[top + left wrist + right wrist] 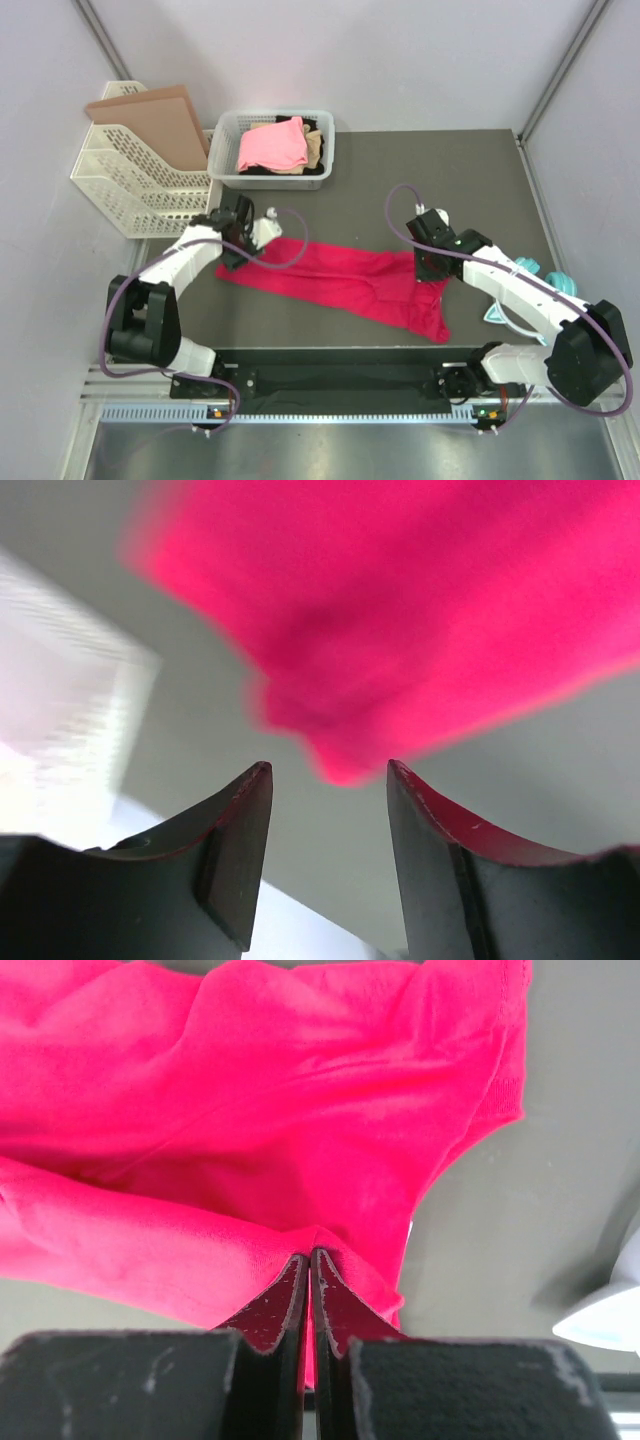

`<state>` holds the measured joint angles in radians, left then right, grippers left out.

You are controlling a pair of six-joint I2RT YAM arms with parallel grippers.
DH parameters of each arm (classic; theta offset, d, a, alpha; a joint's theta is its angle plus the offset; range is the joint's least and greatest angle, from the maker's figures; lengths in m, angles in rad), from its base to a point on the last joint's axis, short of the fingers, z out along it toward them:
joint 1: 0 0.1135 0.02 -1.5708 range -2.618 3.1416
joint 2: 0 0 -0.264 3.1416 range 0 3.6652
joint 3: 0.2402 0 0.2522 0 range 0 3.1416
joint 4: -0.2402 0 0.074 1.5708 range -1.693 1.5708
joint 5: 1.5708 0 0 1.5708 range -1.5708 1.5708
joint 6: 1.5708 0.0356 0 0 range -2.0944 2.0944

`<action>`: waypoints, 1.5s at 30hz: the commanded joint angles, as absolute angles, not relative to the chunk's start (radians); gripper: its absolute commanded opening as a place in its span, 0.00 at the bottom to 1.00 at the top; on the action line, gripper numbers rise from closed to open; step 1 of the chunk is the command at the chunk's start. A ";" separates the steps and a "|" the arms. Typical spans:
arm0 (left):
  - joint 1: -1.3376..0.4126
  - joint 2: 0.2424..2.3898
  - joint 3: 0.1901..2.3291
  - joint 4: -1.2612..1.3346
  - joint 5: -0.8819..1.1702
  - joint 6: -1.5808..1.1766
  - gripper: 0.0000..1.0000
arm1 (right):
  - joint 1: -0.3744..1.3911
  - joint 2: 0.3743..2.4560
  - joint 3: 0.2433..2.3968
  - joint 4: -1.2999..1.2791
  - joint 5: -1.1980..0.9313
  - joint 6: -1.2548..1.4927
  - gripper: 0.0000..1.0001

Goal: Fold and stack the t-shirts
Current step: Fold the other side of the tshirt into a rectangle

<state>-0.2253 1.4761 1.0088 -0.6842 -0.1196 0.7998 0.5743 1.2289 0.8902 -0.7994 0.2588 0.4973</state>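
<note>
The crimson-magenta cloth t-shirt (250,1110) is seen as a soft, matt, finely fuzzy knit. The dark grey table top (450,190) is shown matt and smooth. The white mesh basket (270,181) is moulded in smooth plastic.

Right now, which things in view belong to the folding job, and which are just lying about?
Job: crimson t-shirt, pinched by the right tool; pink t-shirt; tan t-shirt; black t-shirt.
Lying about: white mesh basket holding those three; white file racks; brown board; teal object.
</note>
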 commanded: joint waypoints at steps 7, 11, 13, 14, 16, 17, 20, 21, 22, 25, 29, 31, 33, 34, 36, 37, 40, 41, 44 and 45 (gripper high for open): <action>-0.227 1.460 0.821 -0.647 -0.094 0.796 0.53 | 0.515 1.295 0.900 -0.707 0.227 0.439 0.00; -0.227 1.506 0.903 -0.681 -0.078 0.790 0.51 | 0.512 1.287 0.887 -0.706 0.224 0.442 0.00; -0.227 1.526 0.961 -0.707 -0.066 0.782 0.50 | 0.511 1.276 0.876 -0.704 0.222 0.442 0.00; -0.227 1.528 0.977 -0.721 -0.049 0.784 0.50 | 0.511 1.273 0.873 -0.706 0.222 0.442 0.00; -0.227 1.528 1.005 -0.744 -0.029 0.785 0.50 | 0.509 1.272 0.864 -0.703 0.222 0.440 0.00; -0.227 1.531 1.012 -0.747 -0.015 0.785 0.50 | 0.509 1.270 0.861 -0.701 0.221 0.439 0.00; -0.225 1.555 1.025 -0.753 -0.005 0.773 0.50 | 0.506 1.272 0.859 -0.701 0.218 0.440 0.00; -0.225 1.575 1.022 -0.747 -0.006 0.766 0.50 | 0.506 1.272 0.861 -0.700 0.218 0.440 0.00; -0.225 1.588 1.020 -0.739 -0.005 0.762 0.50 | 0.505 1.273 0.864 -0.701 0.216 0.439 0.00; -0.221 1.627 1.015 -0.724 -0.006 0.750 0.50 | 0.502 1.270 0.867 -0.704 0.216 0.437 0.00; -0.216 1.646 1.012 -0.713 0.021 0.744 0.49 | 0.494 1.267 0.867 -0.707 0.218 0.431 0.00; -0.213 1.646 1.012 -0.707 0.021 0.744 0.49 | 0.489 1.267 0.865 -0.704 0.216 0.430 0.00; -0.212 1.649 1.022 -0.706 0.020 0.746 0.49 | 0.489 1.266 0.861 -0.703 0.215 0.430 0.00; -0.210 1.651 1.026 -0.704 0.018 0.746 0.49 | 0.488 1.266 0.859 -0.698 0.210 0.430 0.00; -0.207 1.663 1.043 -0.704 0.017 0.744 0.49 | 0.488 1.267 0.854 -0.693 0.204 0.433 0.00; -0.207 1.666 1.051 -0.704 0.015 0.742 0.49 | 0.488 1.267 0.853 -0.690 0.201 0.434 0.00; -0.204 1.675 1.074 -0.703 0.012 0.741 0.49 | 0.488 1.266 0.845 -0.687 0.193 0.434 0.00; -0.204 1.678 1.078 -0.701 0.009 0.744 0.49 | 0.488 1.259 0.842 -0.684 0.195 0.436 0.00; -0.198 1.686 1.104 -0.696 0.008 0.746 0.49 | 0.488 1.256 0.836 -0.683 0.195 0.437 0.00; -0.195 1.695 1.118 -0.696 0.009 0.744 0.49 | 0.488 1.258 0.836 -0.683 0.195 0.437 0.00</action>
<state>-0.2062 1.6817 1.0565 -0.7166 -0.0082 0.7525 0.5041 1.2919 0.8371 -0.7113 0.1982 0.4446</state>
